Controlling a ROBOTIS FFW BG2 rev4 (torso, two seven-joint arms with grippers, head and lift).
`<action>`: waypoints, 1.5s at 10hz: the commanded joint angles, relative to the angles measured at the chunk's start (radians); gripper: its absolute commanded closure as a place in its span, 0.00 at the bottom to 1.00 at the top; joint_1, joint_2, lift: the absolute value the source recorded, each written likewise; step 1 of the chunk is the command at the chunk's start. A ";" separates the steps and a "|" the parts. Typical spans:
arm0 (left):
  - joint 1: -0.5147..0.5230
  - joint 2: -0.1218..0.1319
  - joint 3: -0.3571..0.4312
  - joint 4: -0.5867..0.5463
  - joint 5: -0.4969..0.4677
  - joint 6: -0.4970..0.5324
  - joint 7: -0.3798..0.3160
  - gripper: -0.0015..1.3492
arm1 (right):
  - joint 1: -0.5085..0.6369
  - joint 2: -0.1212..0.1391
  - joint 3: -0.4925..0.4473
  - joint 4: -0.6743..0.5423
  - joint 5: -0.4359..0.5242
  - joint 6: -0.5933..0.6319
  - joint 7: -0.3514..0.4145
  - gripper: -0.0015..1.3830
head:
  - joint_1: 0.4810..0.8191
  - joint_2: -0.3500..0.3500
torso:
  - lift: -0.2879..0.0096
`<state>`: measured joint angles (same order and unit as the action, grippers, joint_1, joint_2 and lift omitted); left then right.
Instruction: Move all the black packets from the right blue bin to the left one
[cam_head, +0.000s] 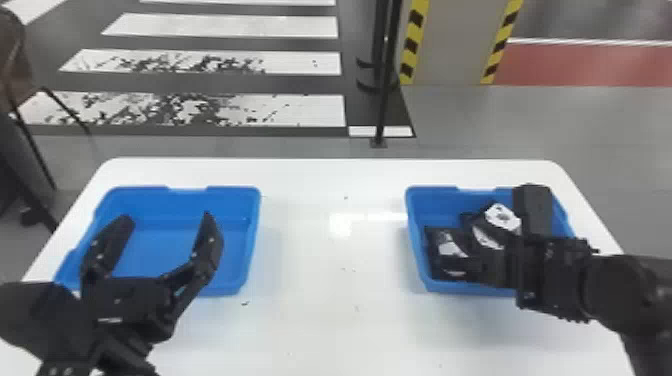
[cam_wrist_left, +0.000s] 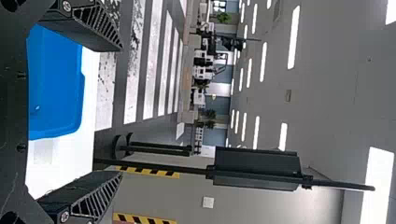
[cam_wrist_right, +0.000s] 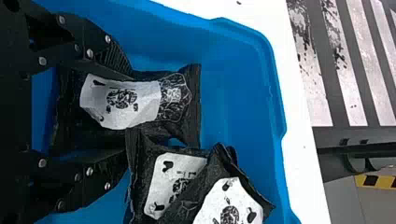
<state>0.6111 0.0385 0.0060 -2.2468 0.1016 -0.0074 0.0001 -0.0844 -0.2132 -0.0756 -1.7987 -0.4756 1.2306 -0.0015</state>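
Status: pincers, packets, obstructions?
Left pincer open at left bin. Right pincer open around one packet in right bin. Two more packets crowd beside it.

No txt can be read for sure. In right bin (cam_head: 416, 245), the blk packets (cam_wrist_right: 135, 103) carry white labels (cam_wrist_right: 229, 200), w/ dark print and a roundish mark approx. in the middle. This print is too small to make out, so I can't tell any word, no. or brand.
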 joint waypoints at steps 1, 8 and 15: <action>0.000 0.000 0.000 0.000 0.000 0.000 0.000 0.07 | 0.006 0.000 0.006 -0.021 -0.011 -0.001 0.000 0.77 | 0.63 0.48 | 0.50; -0.007 0.000 0.000 0.012 0.004 -0.025 -0.003 0.07 | 0.146 0.002 -0.012 -0.205 -0.075 -0.114 0.000 0.82 | 0.63 0.52 | 0.50; -0.029 -0.005 -0.010 0.066 0.034 -0.093 -0.003 0.07 | 0.158 -0.020 0.050 -0.090 -0.167 -0.715 0.362 0.82 | 0.63 0.60 | 0.50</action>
<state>0.5855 0.0356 -0.0033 -2.1821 0.1378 -0.0994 -0.0031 0.0841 -0.2253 -0.0528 -1.9381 -0.6115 0.5895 0.3569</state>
